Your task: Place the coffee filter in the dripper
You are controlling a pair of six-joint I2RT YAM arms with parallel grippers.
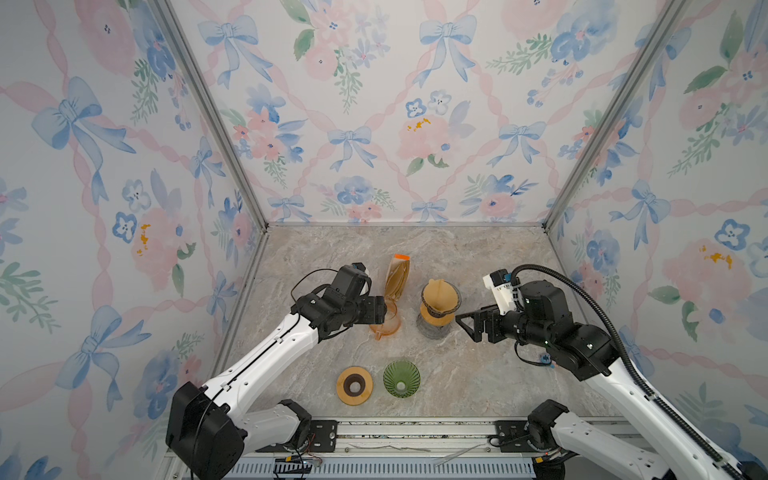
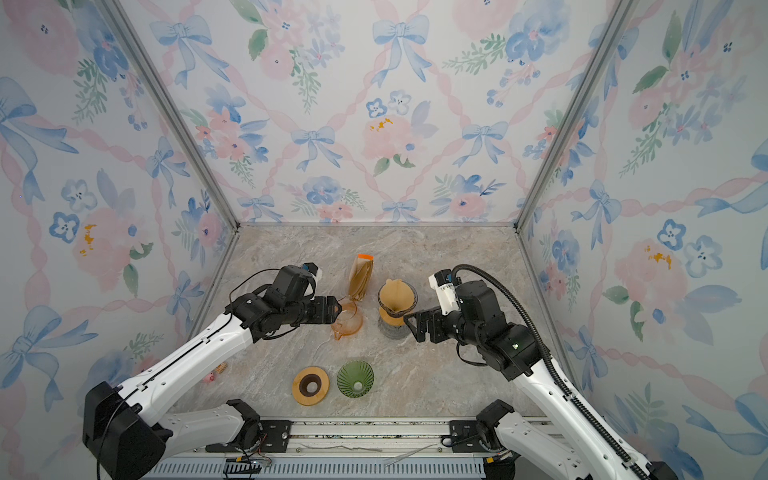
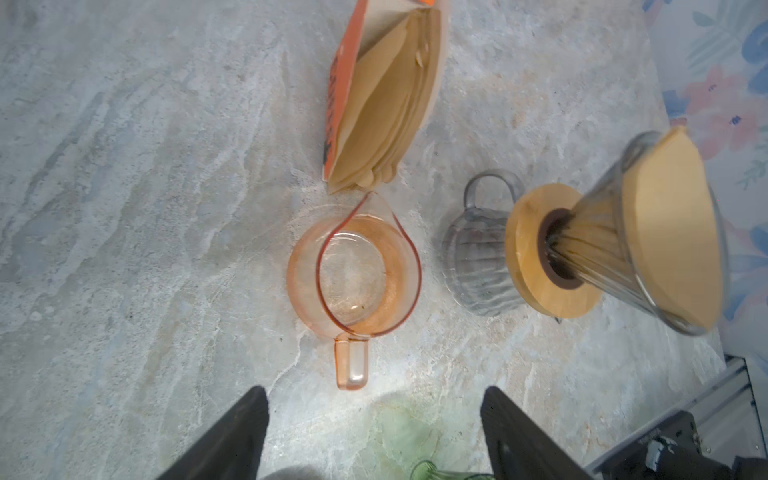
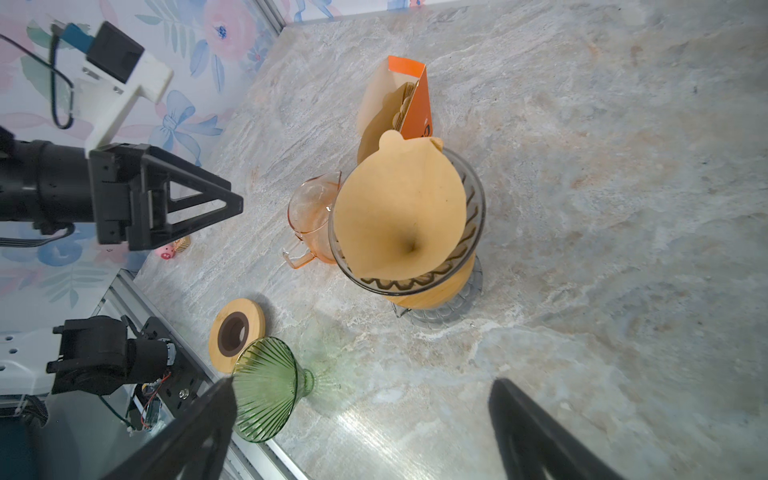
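Observation:
A brown paper coffee filter (image 1: 439, 291) (image 2: 395, 293) (image 4: 399, 212) (image 3: 673, 224) sits opened inside the clear glass dripper (image 4: 473, 216) (image 3: 602, 237). The dripper rests on a wooden collar over a grey glass carafe (image 3: 478, 266). My right gripper (image 1: 459, 320) (image 2: 408, 321) (image 4: 361, 382) is open and empty, just right of the carafe. My left gripper (image 1: 380, 309) (image 2: 336, 309) (image 3: 374, 390) is also open and empty. It hovers over an orange glass pitcher (image 1: 388, 324) (image 3: 353, 270) to the left of the dripper.
An orange pack of filters (image 1: 397, 276) (image 2: 360, 276) (image 3: 382, 104) lies behind the pitcher. A green glass dripper (image 1: 401, 379) (image 4: 266, 386) and a wooden ring (image 1: 354, 385) (image 4: 237, 332) lie near the front rail. A small pink item (image 2: 210, 377) lies at the left wall.

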